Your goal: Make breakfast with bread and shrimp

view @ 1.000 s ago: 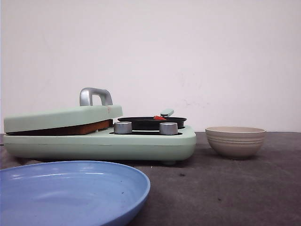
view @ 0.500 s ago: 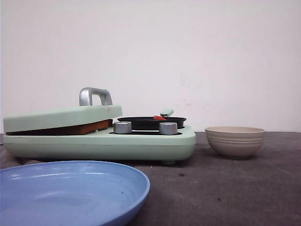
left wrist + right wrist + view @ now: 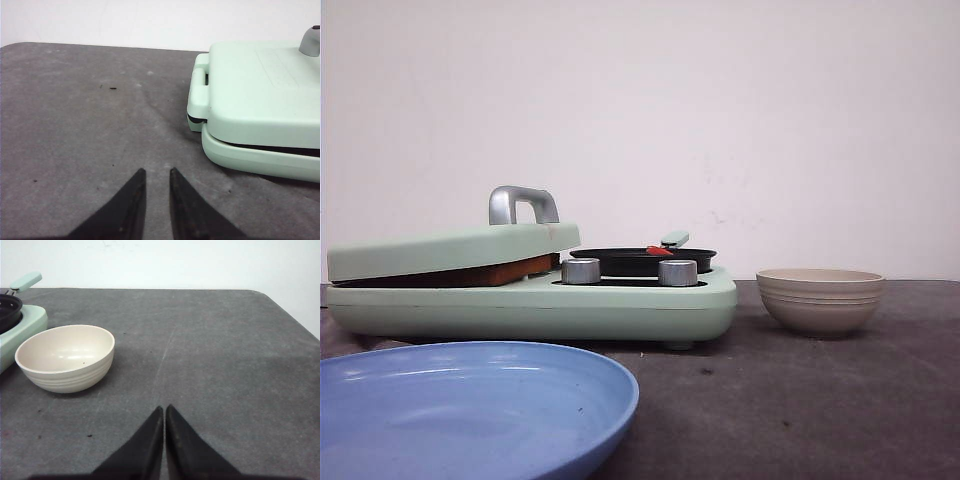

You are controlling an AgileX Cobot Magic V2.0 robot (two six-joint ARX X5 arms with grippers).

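The bread (image 3: 470,272) shows only as a brown crust edge under the nearly closed lid (image 3: 450,248) of a mint-green breakfast maker (image 3: 540,305). The shrimp (image 3: 658,251), small and red-orange, lies in the little black pan (image 3: 642,261) on the maker's right side. My left gripper (image 3: 157,172) hovers over bare grey table beside the maker's lid (image 3: 260,90), its jaws slightly apart and empty. My right gripper (image 3: 164,408) is shut and empty over the table, beside the beige bowl (image 3: 65,356). Neither gripper shows in the front view.
A blue plate (image 3: 470,410) lies at the front left. The beige ribbed bowl (image 3: 820,298) stands right of the maker. The lid has a metal handle (image 3: 523,204), and two silver knobs (image 3: 581,271) sit at the front of the pan. The table's far right edge (image 3: 290,315) shows in the right wrist view.
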